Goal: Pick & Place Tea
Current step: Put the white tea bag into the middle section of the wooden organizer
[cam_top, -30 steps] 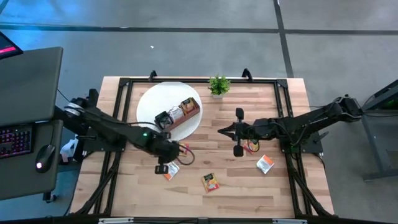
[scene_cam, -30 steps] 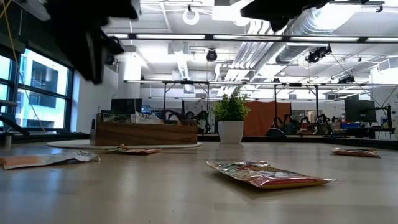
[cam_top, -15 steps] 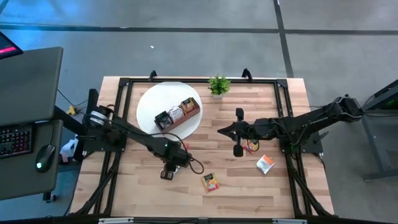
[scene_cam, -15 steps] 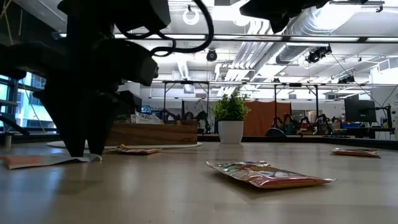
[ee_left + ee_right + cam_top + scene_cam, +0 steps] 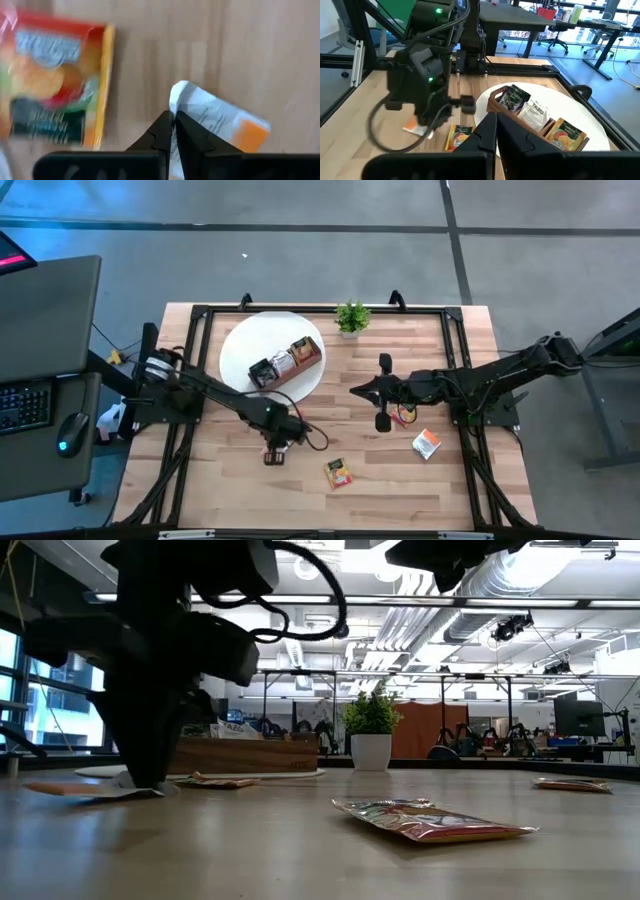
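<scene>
My left gripper (image 5: 173,131) is down at the table, pressed together on the edge of a white-and-orange sachet (image 5: 220,125), and honestly it's a thin bite. I've only got the curled corner, so when I lift, the packet could slide out or flop and catch on the wood. The orange-red sachet (image 5: 55,85) lies just beside it, apart from my fingers as far as I can tell, but a sloppy lift could nudge it. Then I've got to get it into the wooden box (image 5: 285,364) on the white plate (image 5: 240,340), which already has sachets standing in it, so a dangling packet might snag the wall. My right gripper (image 5: 385,392) waits mid-table, clamped on nothing.
</scene>
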Motion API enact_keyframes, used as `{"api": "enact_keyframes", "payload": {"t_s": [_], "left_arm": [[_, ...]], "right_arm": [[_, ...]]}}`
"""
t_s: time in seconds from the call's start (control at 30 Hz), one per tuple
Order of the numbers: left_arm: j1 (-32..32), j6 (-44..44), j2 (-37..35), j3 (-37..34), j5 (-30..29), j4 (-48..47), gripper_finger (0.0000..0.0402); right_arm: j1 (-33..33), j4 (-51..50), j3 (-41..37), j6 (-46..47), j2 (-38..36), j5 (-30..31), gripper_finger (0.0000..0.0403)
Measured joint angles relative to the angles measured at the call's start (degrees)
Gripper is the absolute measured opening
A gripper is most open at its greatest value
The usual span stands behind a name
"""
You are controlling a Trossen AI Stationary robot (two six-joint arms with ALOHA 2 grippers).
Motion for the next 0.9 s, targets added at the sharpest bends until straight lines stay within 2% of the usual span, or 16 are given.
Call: {"api": "enact_keyframes", "payload": {"t_s": [0.13, 0.23, 0.33, 0.47, 0.67, 0.9], "left_arm": [[3.1, -4.2, -4.7, 1.0, -3.4, -2.9, 0.0030], [6.1, -4.6, -11.3, 2.0, -12.1, -4.4, 0.0019], [10.5, -5.3, -14.3, 1.7, -20.8, -5.5, 0.0004], [18.1, -4.8, -16.7, 1.8, -27.9, -5.9, 0.0004], [27.1, -0.1, -15.3, 1.8, -28.0, -4.2, 0.0001], [30.7, 3.3, -14.2, 1.8, -29.3, -5.4, 0.0001]], "right_arm": [[0.0, 0.0, 0.0, -0.1, 0.0, 0.0, 0.0003], [0.0, -0.1, 0.0, -0.2, 0.0, 0.0, 0.0003], [0.0, -0.2, 0.0, -0.2, 0.0, 0.0, 0.0009], [0.0, -0.4, 0.0, -0.2, 0.0, 0.0, 0.0010], [0.0, -0.5, 0.0, -0.2, 0.0, 0.0, 0.0003], [0.0, -0.4, 0.0, -0.2, 0.0, 0.0, 0.0009]]}}
